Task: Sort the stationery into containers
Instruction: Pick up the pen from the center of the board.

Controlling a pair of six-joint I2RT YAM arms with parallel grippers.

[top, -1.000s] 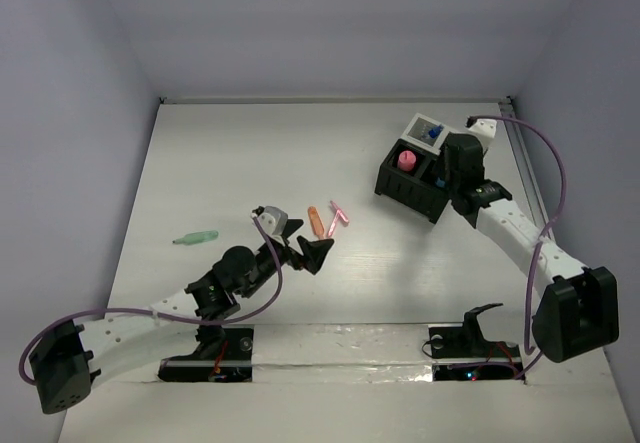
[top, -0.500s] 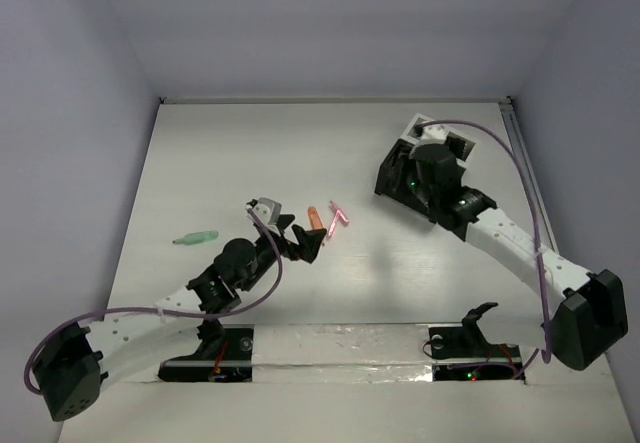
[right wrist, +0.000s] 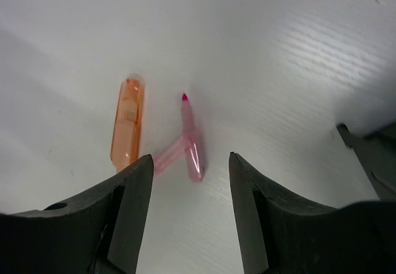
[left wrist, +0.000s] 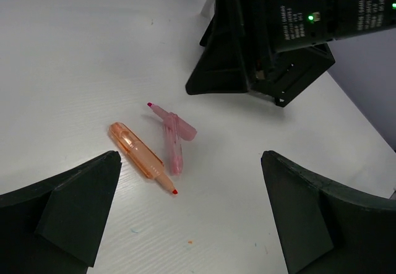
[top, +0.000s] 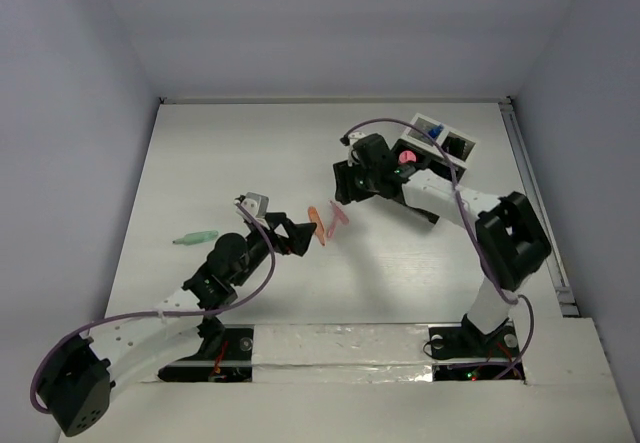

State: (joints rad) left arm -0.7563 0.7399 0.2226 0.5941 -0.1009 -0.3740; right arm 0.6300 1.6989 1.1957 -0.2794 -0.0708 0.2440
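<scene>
a: why are both arms over the same patch of table [top: 230, 153]?

b: the orange pen [left wrist: 139, 156] and pink pen [left wrist: 172, 141] lie there side by side, not quite touching, with a pink cap [left wrist: 182, 127] across the pink one. both are loose on the table, well apart from the boxes

a: and the left gripper [left wrist: 189, 187]?

b: fingers spread wide, nothing between them, raised but near the pens. it looks set to straddle either one

a: the right gripper [right wrist: 189, 181]?

b: fingers apart too, a narrower gap, empty, hanging right above the pink pen. i'd guess that gap suits a thin pen better than a full spread

a: they're close

b: nearly nose to nose in the left wrist view. if both go down, they may bump or knock the pens askew, so one should yield

a: where do the pens go?

b: the black box [top: 425, 166], mostly hidden behind the right arm, holds a pink piece [top: 407, 156]. the white box [top: 447, 139] sits just behind it with something blue inside. the right arm is nearer both

a: anything else out?

b: a green pen [top: 196, 236] off to the left, alone, nearer the left arm
</scene>
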